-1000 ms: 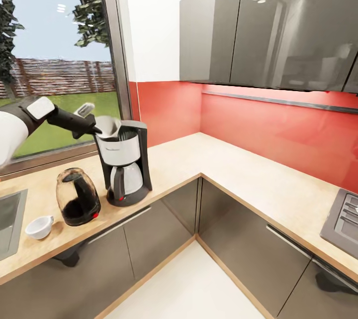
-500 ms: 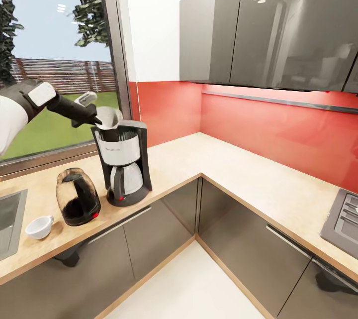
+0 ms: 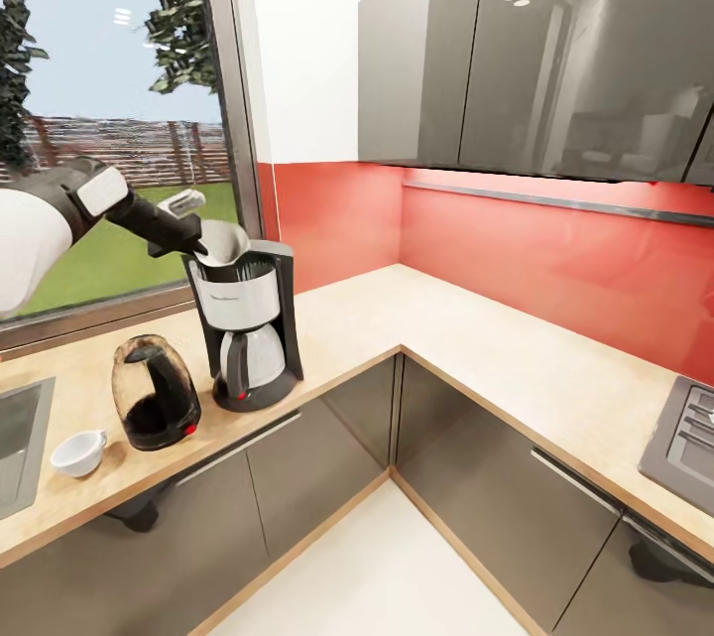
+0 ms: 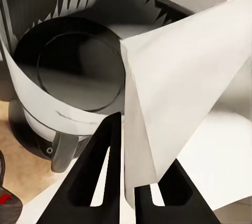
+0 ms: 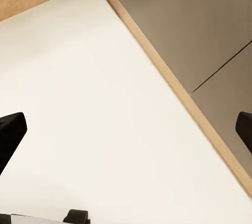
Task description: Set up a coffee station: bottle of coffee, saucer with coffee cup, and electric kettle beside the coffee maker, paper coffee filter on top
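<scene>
The black and silver coffee maker (image 3: 248,323) stands on the countertop (image 3: 416,318) by the window. Just over its open top, my left gripper (image 3: 193,241) is shut on a white paper coffee filter (image 3: 224,241). In the left wrist view the dark fingers (image 4: 102,166) pinch a fold of the filter (image 4: 184,82) above the maker's round basket (image 4: 79,72). The dark electric kettle (image 3: 154,393) stands left of the maker, and a white coffee cup (image 3: 79,452) lies left of the kettle. My right gripper (image 5: 126,129) is open over the floor.
A sink (image 3: 15,438) is set into the counter at the far left and a stove (image 3: 684,438) at the far right. Grey wall cabinets (image 3: 535,51) hang above the red backsplash. The white floor (image 5: 105,103) meets the base cabinets (image 5: 199,24).
My left arm has shifted a little to the right and upward, carrying the filter from the maker's left rim to over its open top.
</scene>
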`<state>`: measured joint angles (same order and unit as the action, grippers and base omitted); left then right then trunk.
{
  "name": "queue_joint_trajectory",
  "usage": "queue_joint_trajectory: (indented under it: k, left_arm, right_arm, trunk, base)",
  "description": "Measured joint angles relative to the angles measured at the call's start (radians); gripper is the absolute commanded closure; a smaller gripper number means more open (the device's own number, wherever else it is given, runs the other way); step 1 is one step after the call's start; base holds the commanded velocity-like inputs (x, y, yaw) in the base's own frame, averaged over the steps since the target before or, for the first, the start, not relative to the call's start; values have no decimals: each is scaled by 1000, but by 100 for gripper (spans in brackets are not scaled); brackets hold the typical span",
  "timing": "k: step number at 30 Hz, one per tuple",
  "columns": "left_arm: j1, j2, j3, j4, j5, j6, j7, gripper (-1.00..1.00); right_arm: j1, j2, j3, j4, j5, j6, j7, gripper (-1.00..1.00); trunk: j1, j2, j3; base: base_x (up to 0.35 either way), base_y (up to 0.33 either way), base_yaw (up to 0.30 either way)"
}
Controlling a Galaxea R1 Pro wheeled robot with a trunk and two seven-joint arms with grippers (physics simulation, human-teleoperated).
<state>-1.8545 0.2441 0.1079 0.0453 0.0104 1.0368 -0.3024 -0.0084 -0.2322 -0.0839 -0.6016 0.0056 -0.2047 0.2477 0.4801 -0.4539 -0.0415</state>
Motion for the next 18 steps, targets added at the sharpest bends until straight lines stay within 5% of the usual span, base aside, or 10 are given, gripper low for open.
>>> queue_joint_trajectory:
  k: [18]
  left_arm:
    - [2,6,-1,0,-1,0,0,100]
  right_arm:
    - [0,0,0,0,0,0,0,-100]
  trunk:
    - [0,0,0]
  base:
    - [15,-3,0]
